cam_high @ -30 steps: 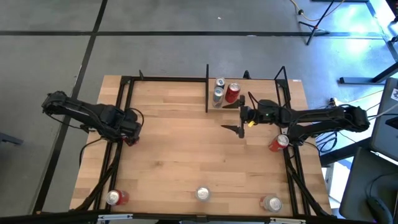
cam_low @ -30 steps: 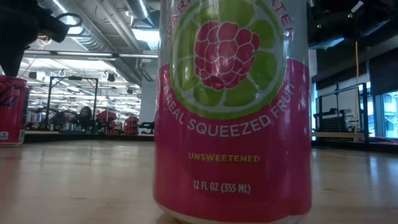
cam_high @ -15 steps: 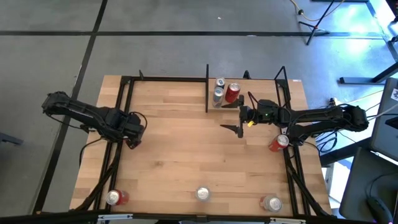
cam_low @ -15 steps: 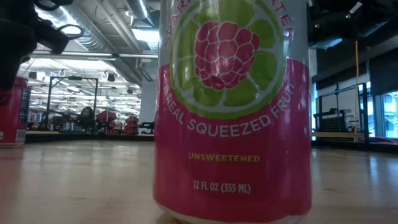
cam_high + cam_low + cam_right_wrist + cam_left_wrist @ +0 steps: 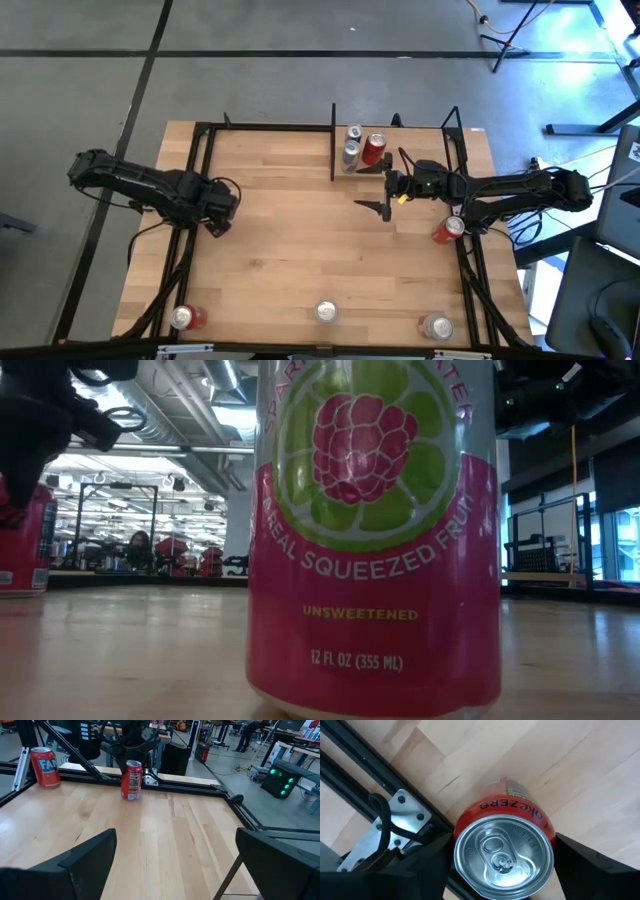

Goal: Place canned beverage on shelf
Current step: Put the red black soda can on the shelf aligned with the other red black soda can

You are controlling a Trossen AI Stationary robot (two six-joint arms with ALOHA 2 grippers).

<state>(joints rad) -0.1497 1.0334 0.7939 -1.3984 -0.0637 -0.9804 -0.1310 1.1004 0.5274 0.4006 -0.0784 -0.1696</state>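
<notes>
My left gripper [image 5: 218,215] is at the table's left side, shut on a red Coke Zero can [image 5: 502,852]. The can also shows in the right wrist view [image 5: 132,780] and at the left of the low view [image 5: 25,545]. The shelf [image 5: 425,140] is the plank bay between black uprights at the far edge. Two silver cans [image 5: 352,142] and a red can [image 5: 374,148] stand on their bases at its left end. My right gripper [image 5: 385,190] is open and empty just in front of the bay, pointing toward the table's left. My left gripper pinches the Coke Zero can by its opposite side walls [image 5: 546,829] just below the rim, one finger on each side. The fingers come from above, pointing down. The can is upright, top up; I cannot tell whether its base is clear of the tabletop.
A red can [image 5: 448,230] stands by the right rail. Three cans stand along the near edge: a red one [image 5: 183,318], a raspberry sparkling-water can [image 5: 327,312] that fills the low view [image 5: 375,530], and one more [image 5: 436,326]. Black rails [image 5: 195,190] run down both sides.
My left gripper has moved down a little onto the Coke Zero can, which has stayed upright. My right gripper has kept still.
</notes>
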